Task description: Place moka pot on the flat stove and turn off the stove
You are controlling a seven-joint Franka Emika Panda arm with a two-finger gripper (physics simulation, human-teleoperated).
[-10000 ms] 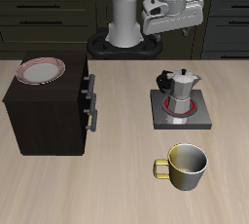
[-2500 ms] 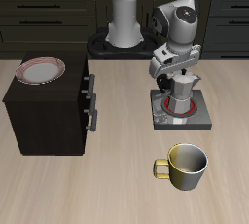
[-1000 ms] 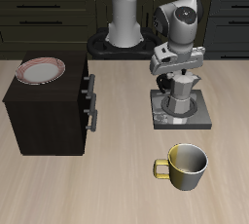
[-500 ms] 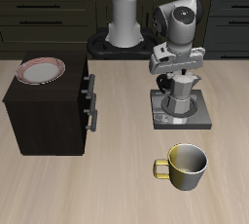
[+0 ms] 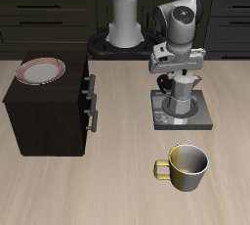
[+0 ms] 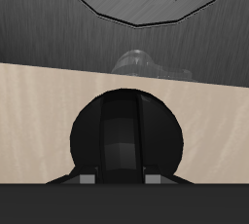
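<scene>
The gripper (image 5: 176, 66) is at the stove's black knob, behind the moka pot (image 5: 180, 94), which stands upright on the stove (image 5: 202, 119), long axis vertical; whether its jaws grip the knob cannot be told.

Simulated kitchen setting. Pale wood-grain table (image 5: 98, 185) carries kitchen gear: flat stove (image 5: 181, 113) with moka pot (image 5: 182, 90) standing on it, yellow-olive mug (image 5: 186, 166) nearer the front edge, plate (image 5: 41, 70) atop a dark drawer cabinet (image 5: 51, 110). Behind the robot, dark fronts with black bar handles, probably kitchen cupboards (image 5: 49, 14); detail too dim to confirm.
</scene>
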